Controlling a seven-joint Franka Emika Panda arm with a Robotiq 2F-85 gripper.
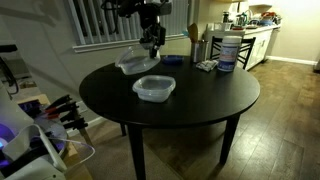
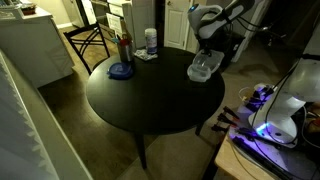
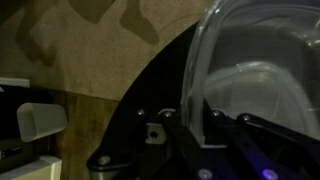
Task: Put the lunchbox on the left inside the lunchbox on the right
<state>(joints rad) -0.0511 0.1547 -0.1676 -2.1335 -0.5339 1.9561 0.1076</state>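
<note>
The gripper (image 1: 152, 40) hangs high over the round table (image 1: 205, 100), its jaws pinching the rim of the clear lunchbox (image 1: 132, 61). That box is in the air and tilted, with its low edge well above the tabletop. In the wrist view the clear wall (image 3: 205, 70) runs right down between the jaws, so the hold looks firm but thin.

The second lunchbox (image 1: 154, 88) sits open on the table, nearer and a little to the right, apart from the held one. The step in hand is the carry across.

To do it well, stay high enough that the low edge clears the second box's rim, level the tilt, then centre one box over the other before lowering. A rim grip lets a light box swing, so go slowly. If it comes down off-centre, I'd expect it to catch a rim and push the second box across the table.
</note>
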